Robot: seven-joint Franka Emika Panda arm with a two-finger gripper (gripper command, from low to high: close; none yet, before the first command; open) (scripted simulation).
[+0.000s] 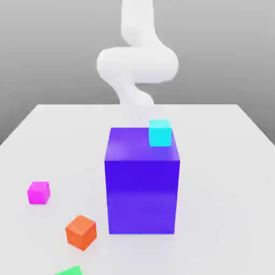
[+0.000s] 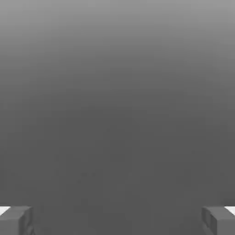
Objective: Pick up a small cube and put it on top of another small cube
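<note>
While the white arm [image 1: 137, 64] rose behind the big blue-violet block [image 1: 142, 182], the small magenta-pink cube [image 1: 38, 192] sat alone on the white table [image 1: 225, 177], well apart from the block toward the exterior view's left. An orange cube [image 1: 81, 232] lay near it, closer to the camera, and a green piece [image 1: 70, 271] showed at the frame's lower edge. A cyan cube [image 1: 159, 132] rested on the block's top, at its far corner. In the hand view the gripper [image 2: 117, 220] had its fingers [image 2: 16, 220] spread wide with nothing between them, against plain grey.
</note>
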